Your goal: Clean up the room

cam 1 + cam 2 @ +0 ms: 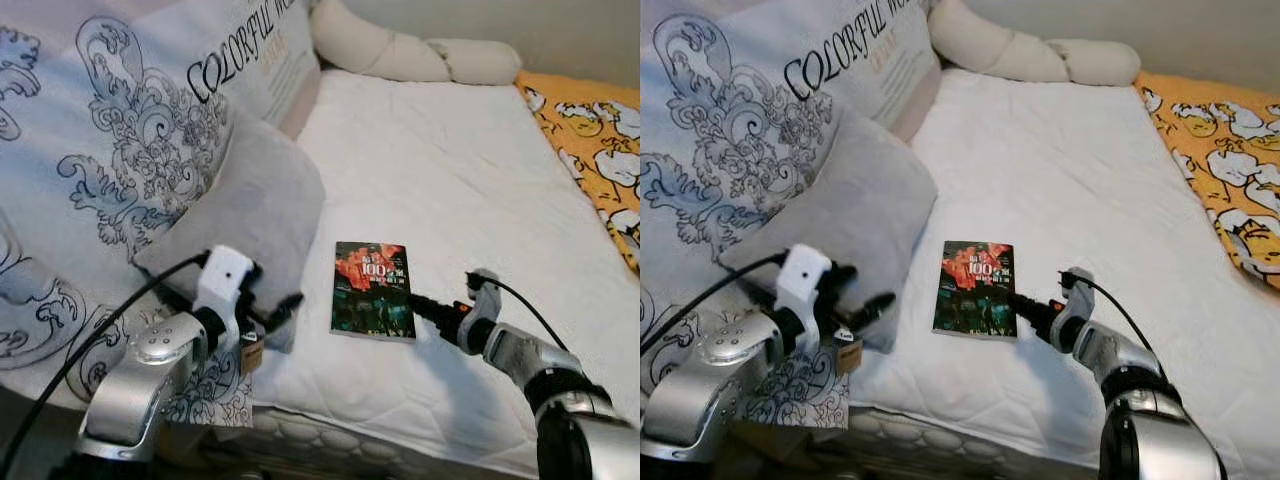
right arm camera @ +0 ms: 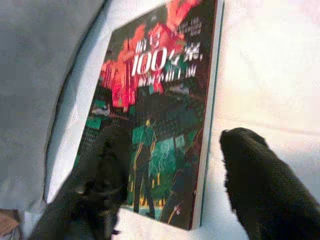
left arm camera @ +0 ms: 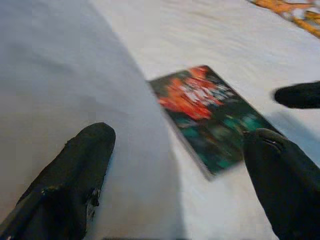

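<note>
- A bed point(image 1: 450, 170) under a white cover, with a grey pillow point(image 1: 250, 215) and an orange patterned blanket point(image 1: 600, 140).
- A dark book point(image 1: 373, 290) with a red-and-green cover lies flat beside the pillow.
- Right end effector point(image 2: 170, 175) spread open at the book's edge; left end effector point(image 3: 175, 175) open, empty.

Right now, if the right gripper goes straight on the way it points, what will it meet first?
Most likely the book. The right gripper, fingers open, points at the book's near right edge on the sheet. In the right wrist view one finger is already over the cover; contact is unclear.
</note>
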`<state>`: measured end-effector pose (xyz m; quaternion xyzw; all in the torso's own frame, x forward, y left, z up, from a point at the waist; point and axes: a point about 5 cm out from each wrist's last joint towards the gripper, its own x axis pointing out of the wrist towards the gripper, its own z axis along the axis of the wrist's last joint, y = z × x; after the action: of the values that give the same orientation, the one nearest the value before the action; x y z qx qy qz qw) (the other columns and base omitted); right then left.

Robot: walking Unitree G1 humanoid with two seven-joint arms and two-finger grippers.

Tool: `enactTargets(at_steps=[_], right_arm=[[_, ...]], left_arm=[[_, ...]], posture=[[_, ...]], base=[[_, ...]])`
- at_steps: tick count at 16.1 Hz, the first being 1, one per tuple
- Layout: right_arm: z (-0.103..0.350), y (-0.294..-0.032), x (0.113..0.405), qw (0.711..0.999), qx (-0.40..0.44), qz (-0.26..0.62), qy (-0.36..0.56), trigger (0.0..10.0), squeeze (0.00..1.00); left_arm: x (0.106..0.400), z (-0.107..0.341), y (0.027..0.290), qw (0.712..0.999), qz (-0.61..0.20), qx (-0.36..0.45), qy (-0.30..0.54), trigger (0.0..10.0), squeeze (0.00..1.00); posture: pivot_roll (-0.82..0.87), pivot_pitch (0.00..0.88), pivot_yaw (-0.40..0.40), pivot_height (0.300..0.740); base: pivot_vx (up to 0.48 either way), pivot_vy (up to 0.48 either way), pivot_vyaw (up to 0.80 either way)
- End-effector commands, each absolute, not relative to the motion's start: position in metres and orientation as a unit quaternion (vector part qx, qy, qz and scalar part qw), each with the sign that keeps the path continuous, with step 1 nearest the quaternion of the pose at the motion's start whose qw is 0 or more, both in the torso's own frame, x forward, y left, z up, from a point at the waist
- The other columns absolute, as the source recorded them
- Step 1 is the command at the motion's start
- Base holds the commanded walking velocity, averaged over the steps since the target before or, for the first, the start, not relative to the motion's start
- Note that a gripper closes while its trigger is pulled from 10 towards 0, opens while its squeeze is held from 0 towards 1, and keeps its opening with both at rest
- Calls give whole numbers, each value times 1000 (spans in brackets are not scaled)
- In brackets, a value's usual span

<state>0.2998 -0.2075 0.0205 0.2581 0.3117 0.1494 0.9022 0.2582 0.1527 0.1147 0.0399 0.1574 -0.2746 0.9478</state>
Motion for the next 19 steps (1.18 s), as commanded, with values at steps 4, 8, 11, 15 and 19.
enactTargets(at_steps=[4, 8, 11, 15, 19], right_arm=[[49, -186, 296, 969, 143, 107, 171, 10000, 1000], [59, -167, 276, 990, 106, 5, 96, 10000, 1000], [67, -164, 271, 994, 80, 22, 75, 10000, 1000], [73, -179, 271, 996, 68, -12, 65, 10000, 1000], [74, -178, 269, 997, 36, 2, 67, 10000, 1000]], left_arm=[[269, 112, 164, 975, -176, 40, 132, 10000, 353], [268, 104, 165, 981, -139, 49, 125, 10000, 357], [267, 100, 162, 981, -135, 57, 126, 10000, 353], [269, 101, 162, 985, -117, 61, 113, 10000, 357], [274, 105, 162, 986, -112, 71, 97, 10000, 357]], posture=[[99, 0, -78, 740], [88, 0, -74, 740], [85, 0, -76, 740], [82, 0, -85, 740], [72, 0, -79, 740]], base=[[0, -240, 0], [0, -480, 0], [0, -480, 0], [0, -480, 0], [0, -480, 0]])
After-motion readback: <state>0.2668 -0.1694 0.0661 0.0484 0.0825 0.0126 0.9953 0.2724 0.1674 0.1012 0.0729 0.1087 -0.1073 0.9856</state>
